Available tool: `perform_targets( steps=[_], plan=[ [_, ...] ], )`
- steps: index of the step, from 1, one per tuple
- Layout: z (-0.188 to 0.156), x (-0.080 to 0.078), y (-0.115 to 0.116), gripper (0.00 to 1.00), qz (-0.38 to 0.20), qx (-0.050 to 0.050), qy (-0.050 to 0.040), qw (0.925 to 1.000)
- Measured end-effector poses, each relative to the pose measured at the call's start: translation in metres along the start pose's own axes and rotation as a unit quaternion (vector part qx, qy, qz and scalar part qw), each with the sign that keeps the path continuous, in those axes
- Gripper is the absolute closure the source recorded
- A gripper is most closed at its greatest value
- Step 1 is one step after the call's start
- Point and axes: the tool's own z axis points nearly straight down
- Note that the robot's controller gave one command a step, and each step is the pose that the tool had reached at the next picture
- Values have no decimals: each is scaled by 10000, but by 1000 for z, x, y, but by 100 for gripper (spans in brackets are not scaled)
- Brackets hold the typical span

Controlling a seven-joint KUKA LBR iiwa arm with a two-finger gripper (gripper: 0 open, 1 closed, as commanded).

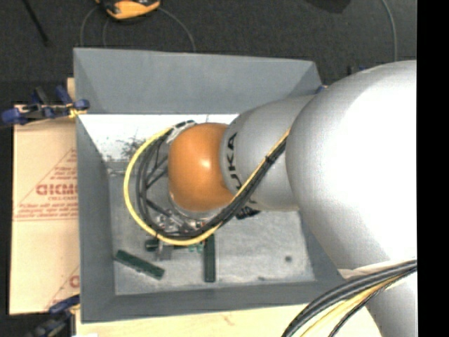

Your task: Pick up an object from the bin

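Presently, camera view: the KUKA arm reaches in from the right and covers much of the grey metal bin. Its orange wrist cover sits over mid-floor, with a yellow cable looped round the left side. The gripper pokes out below the cover, low over the front-left part of the floor. Cover and cables mask its working end, so whether it is released, clenched or grasping anything cannot be told; nothing is seen gripped. Contents are sparse, all toward the front wall. Nearest is a small green piece, just left of and below the gripper; touching or merely beside it, cannot say. A dark green strip lies just right of the gripper and toward the front wall, long axis running back-to-front, its upper end close under the cable loop. A dark green flat bar lies further front-left, long axis slanting from upper left to lower right, apart from the gripper. A dark speck sits well off to the right, too small to identify. Judgement: no pick made yet as far as can be seen. The deciding relation is that both long pieces lie frontward of the gripper, strip to its right and bar to its left, at clearly different angles. The gripper would need turning across whichever axis is chosen.
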Motion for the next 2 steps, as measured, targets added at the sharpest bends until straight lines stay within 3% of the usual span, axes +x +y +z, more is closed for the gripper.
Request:
perform_targets(
  steps=[1,2],
  plan=[
    [-55,-15,1,100,-38,11,23,10000],
    [-63,-52,0,100,-44,-14,-89,9999]
  ],
)
